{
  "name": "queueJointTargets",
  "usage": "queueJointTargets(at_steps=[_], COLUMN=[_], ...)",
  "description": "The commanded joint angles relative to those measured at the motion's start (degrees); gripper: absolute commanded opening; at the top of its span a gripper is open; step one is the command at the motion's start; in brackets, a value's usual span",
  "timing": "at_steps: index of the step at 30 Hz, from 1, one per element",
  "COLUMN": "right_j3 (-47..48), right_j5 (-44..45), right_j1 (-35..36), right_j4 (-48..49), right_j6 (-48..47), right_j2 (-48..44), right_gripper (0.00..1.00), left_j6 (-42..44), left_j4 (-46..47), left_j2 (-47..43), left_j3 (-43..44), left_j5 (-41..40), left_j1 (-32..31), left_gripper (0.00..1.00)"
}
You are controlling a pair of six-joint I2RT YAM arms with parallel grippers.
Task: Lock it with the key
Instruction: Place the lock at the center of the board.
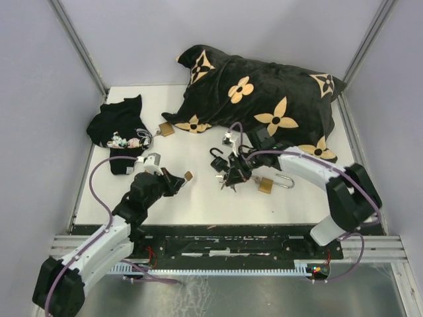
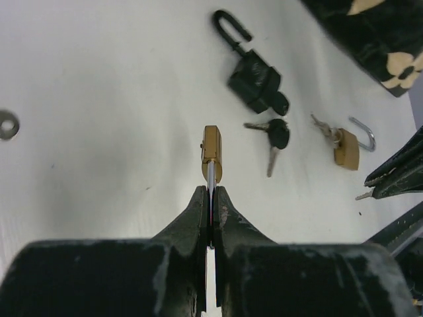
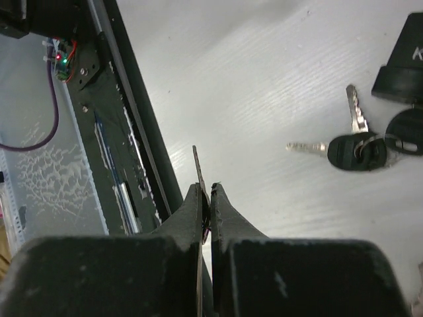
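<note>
We note a white desk (image 1: 198, 201) enclosed by grey walls (image 1: 39, 79). A black cloth (image 1: 106, 122) lies at left. The left end effector (image 2: 211, 198) is clamped on a small brass padlock (image 2: 211, 150) by its shackle. An open black padlock (image 2: 256, 80) and black-headed keys (image 2: 279, 135) lie mid-desk. The right end effector (image 3: 206, 191) pinches a key (image 3: 197, 165). A patterned pillow (image 1: 264, 92) lies at rear right.

Held lock: the brass padlock (image 2: 211, 153) shows its body, but its shackle is mostly buried between the fingers of the left claw (image 2: 211, 193).
Held key: only a thin edge of the key (image 3: 197, 165) pokes from the right claw (image 3: 206, 189); its head is hidden.
Right wrist view: the black padlock (image 3: 404, 59) is cut off at the right edge.
Left wrist view: the washer (image 2: 6, 124) is cropped at the left edge.
Far left: the bits (image 1: 125, 140) on the black cloth (image 1: 109, 122) are too small to identify.
</note>
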Motion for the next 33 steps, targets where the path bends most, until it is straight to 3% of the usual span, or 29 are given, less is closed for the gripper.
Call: queueJointTargets(at_steps=[1, 4, 8, 15, 21, 27, 33], right_j3=[10.5, 18.7, 27.4, 40.0, 46.2, 50.6, 51.0], right_j5=[7.0, 9.8, 15.0, 22.4, 23.6, 25.3, 27.5], right_j1=[4.4, 7.1, 9.7, 13.3, 15.4, 16.1, 16.1], right_j4=[5.6, 7.3, 10.4, 9.7, 8.9, 5.1, 0.9], right_j6=[8.6, 14.2, 23.6, 28.1, 29.3, 25.2, 16.8], right_j2=[9.0, 17.8, 27.5, 38.7, 44.9, 47.2, 42.9], right_gripper=[0.04, 0.06, 0.06, 0.09, 0.12, 0.27, 0.52], left_j6=[-10.1, -12.7, -14.7, -16.7, -16.7, -17.5, -16.7], left_j4=[9.4, 15.2, 15.9, 12.5, -3.9, -12.1, -12.9], left_j2=[4.6, 10.7, 16.0, 12.2, 1.3, -7.4, -14.1], left_j3=[-2.9, -2.8, -2.1, -6.4, -5.5, -4.3, -2.0], left_j5=[6.1, 11.4, 13.2, 7.0, -4.1, -5.6, -2.5], left_j1=[7.2, 13.2, 16.7, 16.9, 17.0, 16.9, 16.9], left_gripper=[0.04, 0.05, 0.06, 0.12, 0.53, 0.6, 0.6])
